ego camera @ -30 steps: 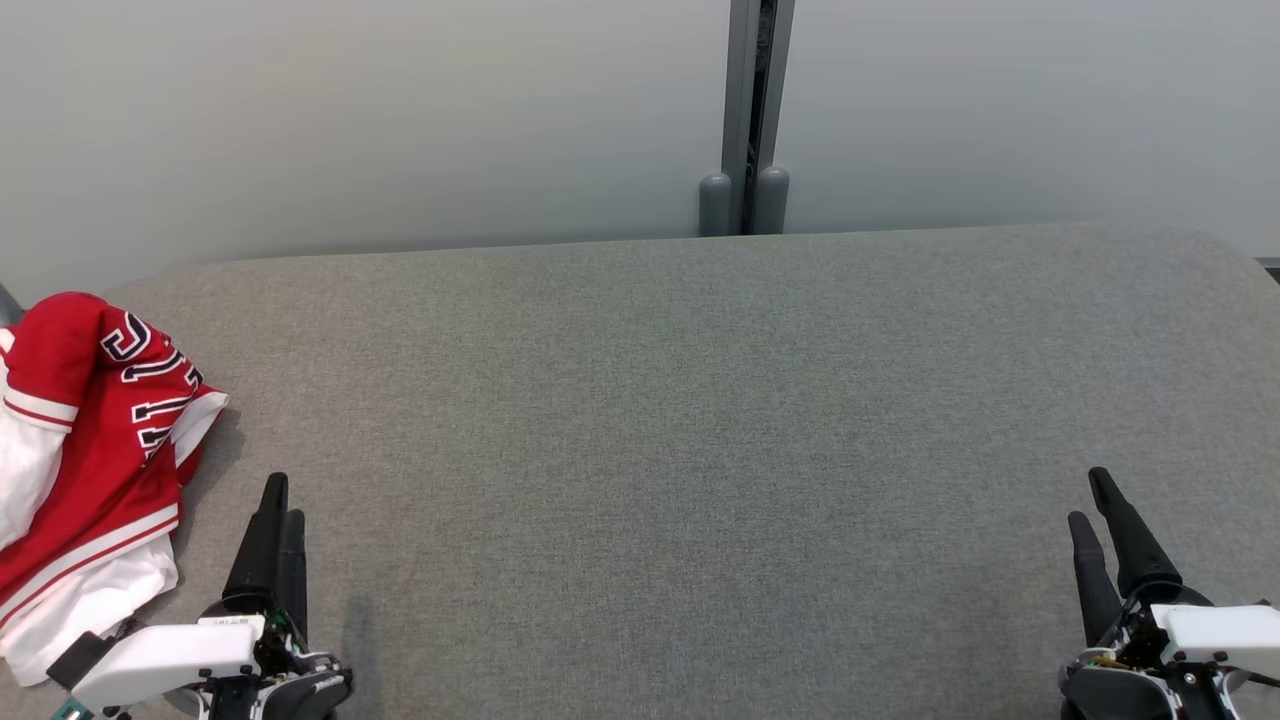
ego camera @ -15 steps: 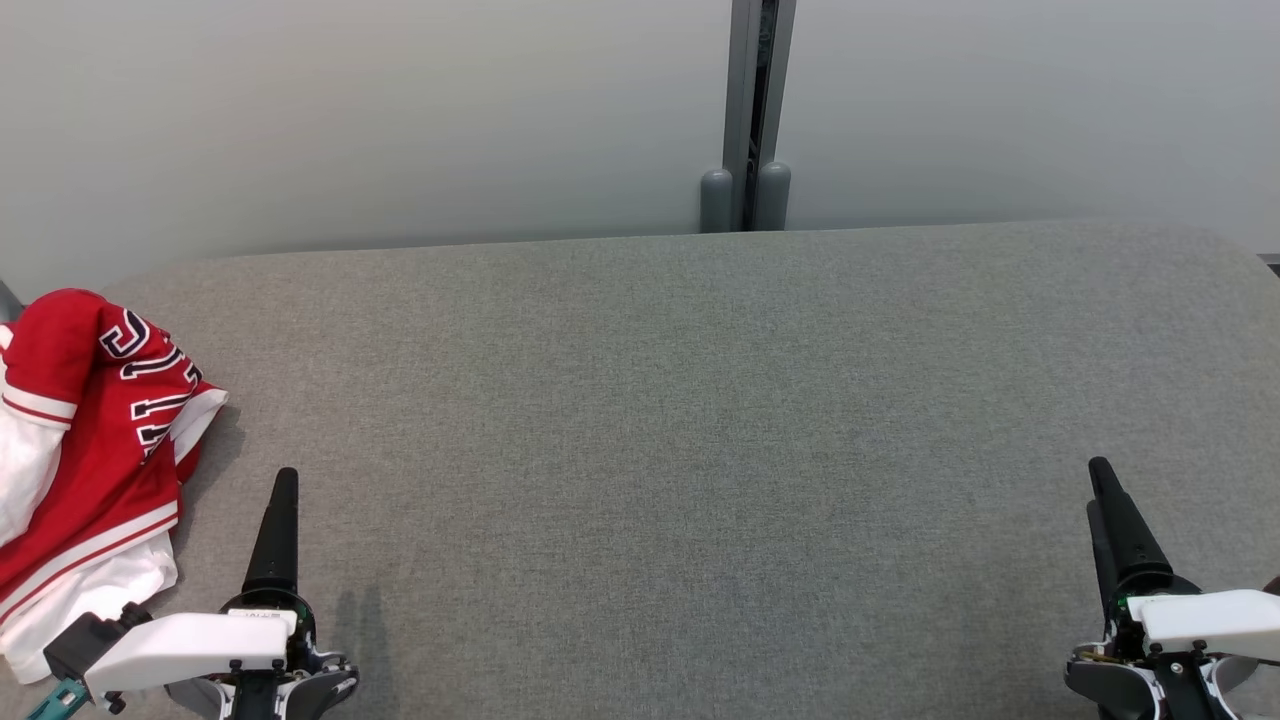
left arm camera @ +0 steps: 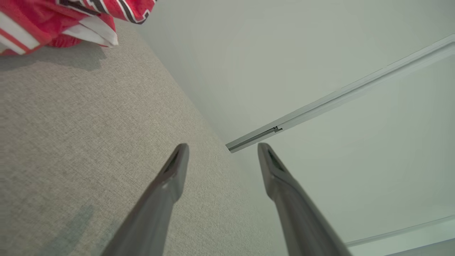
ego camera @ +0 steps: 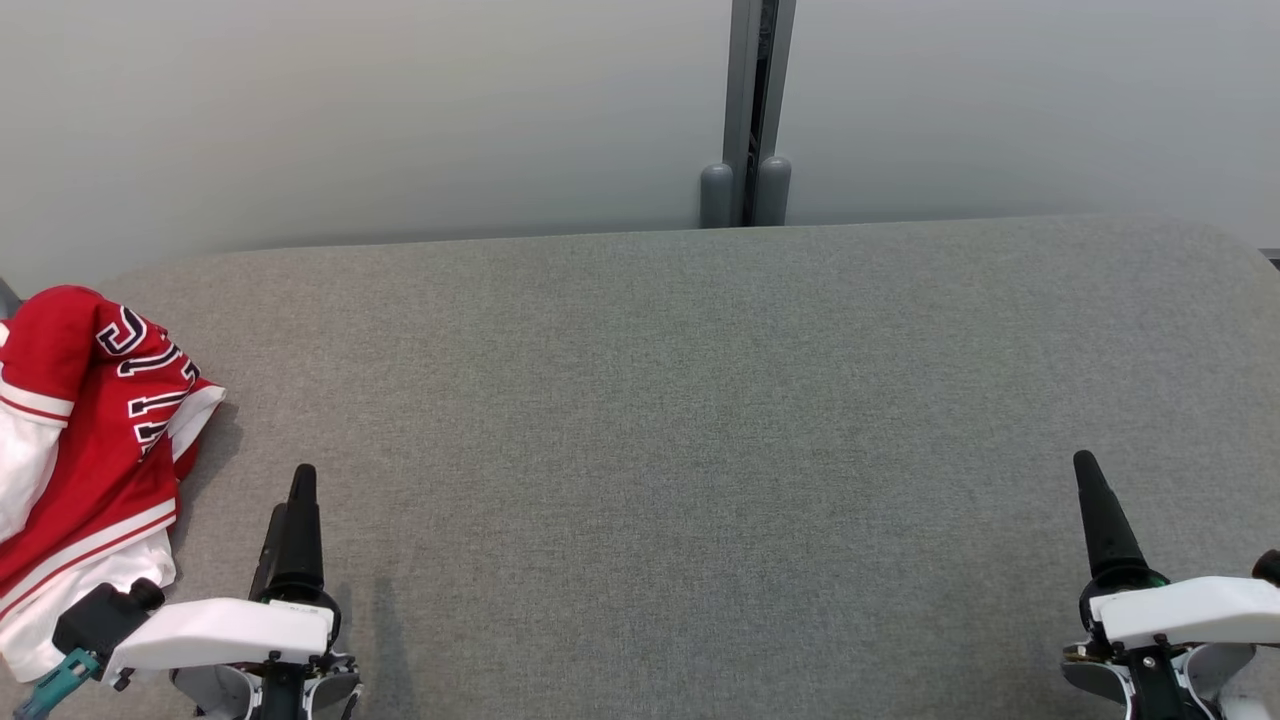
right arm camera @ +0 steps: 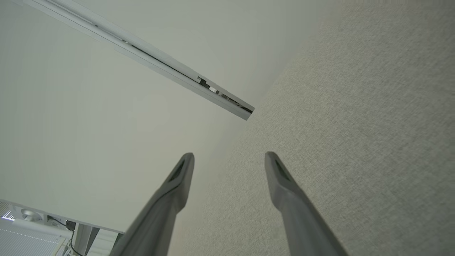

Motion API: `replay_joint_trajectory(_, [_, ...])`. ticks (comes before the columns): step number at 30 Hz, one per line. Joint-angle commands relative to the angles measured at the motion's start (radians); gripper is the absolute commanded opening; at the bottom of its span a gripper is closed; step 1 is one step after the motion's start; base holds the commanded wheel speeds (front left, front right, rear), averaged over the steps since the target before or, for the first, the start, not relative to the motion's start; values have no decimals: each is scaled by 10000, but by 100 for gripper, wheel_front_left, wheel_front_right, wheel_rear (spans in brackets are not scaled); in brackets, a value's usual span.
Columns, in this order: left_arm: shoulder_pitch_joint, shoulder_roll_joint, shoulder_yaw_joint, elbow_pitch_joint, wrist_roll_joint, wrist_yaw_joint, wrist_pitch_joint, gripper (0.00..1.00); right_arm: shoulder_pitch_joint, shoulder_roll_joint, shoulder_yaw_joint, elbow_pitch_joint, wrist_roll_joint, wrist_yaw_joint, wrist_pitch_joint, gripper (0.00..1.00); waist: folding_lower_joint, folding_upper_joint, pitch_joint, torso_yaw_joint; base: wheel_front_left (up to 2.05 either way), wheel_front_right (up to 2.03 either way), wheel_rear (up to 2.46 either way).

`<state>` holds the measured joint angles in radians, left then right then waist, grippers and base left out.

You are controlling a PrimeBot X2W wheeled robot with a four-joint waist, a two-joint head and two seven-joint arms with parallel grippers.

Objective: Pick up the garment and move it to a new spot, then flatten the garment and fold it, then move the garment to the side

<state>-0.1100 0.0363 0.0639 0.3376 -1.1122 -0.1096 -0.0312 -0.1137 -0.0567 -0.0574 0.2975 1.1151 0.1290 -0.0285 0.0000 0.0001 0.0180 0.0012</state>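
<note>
The garment (ego camera: 85, 440), a red and white jersey with dark lettering, lies bunched at the far left edge of the grey table (ego camera: 700, 400). Its red hem also hangs into the top left corner of the left wrist view as the garment (left arm camera: 53, 17). My left gripper (ego camera: 292, 500) hovers at the lower left, just right of the jersey and apart from it. Its fingers stand open with nothing between them, as my left gripper (left arm camera: 222, 149) shows. My right gripper (ego camera: 1090, 475) is at the lower right, open and empty, seen also as my right gripper (right arm camera: 229, 158).
A pale wall runs behind the table, with a grey vertical post (ego camera: 745, 110) at its middle. The table's far edge is rounded at both back corners. Grey felt stretches wide between the two grippers.
My left gripper's fingers have opened slightly wider, and the arm has shifted slightly right. The right gripper has turned edge-on and drifted a little. The jersey has not moved.
</note>
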Motion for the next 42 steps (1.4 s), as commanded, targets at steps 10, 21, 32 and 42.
replay_joint_trajectory(10, [-385,100,-276,8,2083,366,-413,100,-339,-123,110,84,-2101,12,-443,100,0,-1,40,10,0,0,0])
replay_joint_trajectory(21, [-400,113,-540,306,3915,667,-767,100,-426,-110,182,276,-3962,14,-798,100,0,-1,87,-6,0,0,0])
replay_joint_trajectory(32, [-416,124,-752,524,5439,883,-1077,100,-569,-115,238,447,-5442,17,-1115,100,0,-1,102,18,0,0,0])
replay_joint_trajectory(42, [-459,133,-867,711,6502,1016,-1316,100,-738,-81,277,588,-6415,19,-1358,100,0,-1,151,36,0,0,0])
